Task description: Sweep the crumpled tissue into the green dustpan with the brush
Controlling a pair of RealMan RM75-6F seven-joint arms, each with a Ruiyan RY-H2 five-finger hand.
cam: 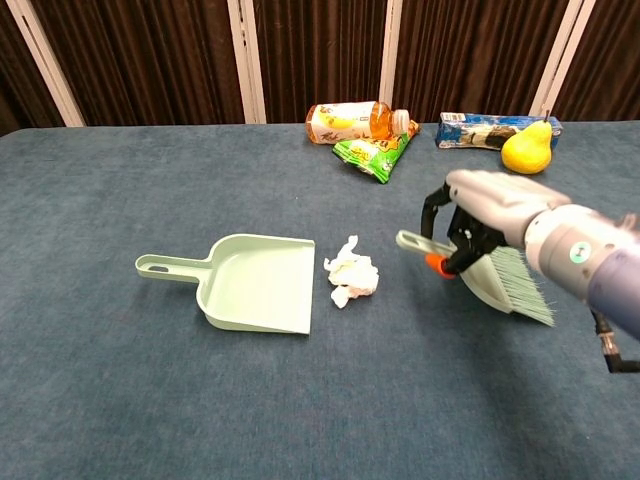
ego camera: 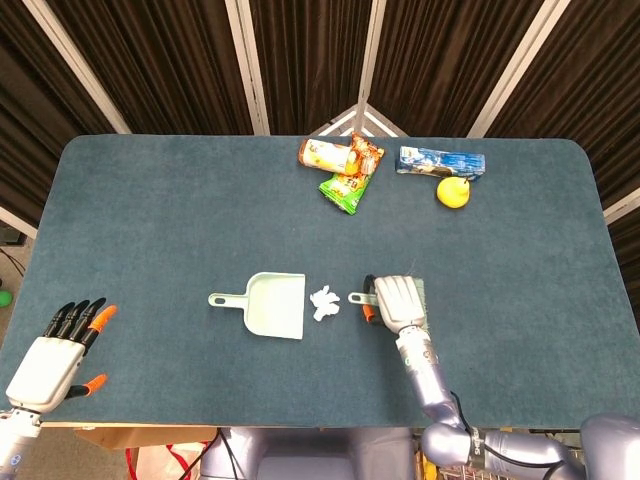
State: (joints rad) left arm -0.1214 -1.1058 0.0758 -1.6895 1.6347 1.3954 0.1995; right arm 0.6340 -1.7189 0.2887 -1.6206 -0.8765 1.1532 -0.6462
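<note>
Green dustpan (ego camera: 275, 304) lies on desk (ego camera: 150, 220), crumpled tissue (ego camera: 323, 303) just beside its mouth; my left hand (ego camera: 50, 355) idle, fingers apart. Chest view: right hand (cam: 490, 215) grips brush (cam: 495, 275) w/ fingers wrapped. Tissue probably light, soft; sweep gently.

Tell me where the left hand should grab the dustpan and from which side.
Take the dustpan by its handle, coming from the robot's left. The handle juts out flat on that side, away from the crumpled tissue at the pan's open mouth, so a grip there probably keeps the mouth clear for the brush in the right hand. The left hand is open at the table's near-left corner.
</note>
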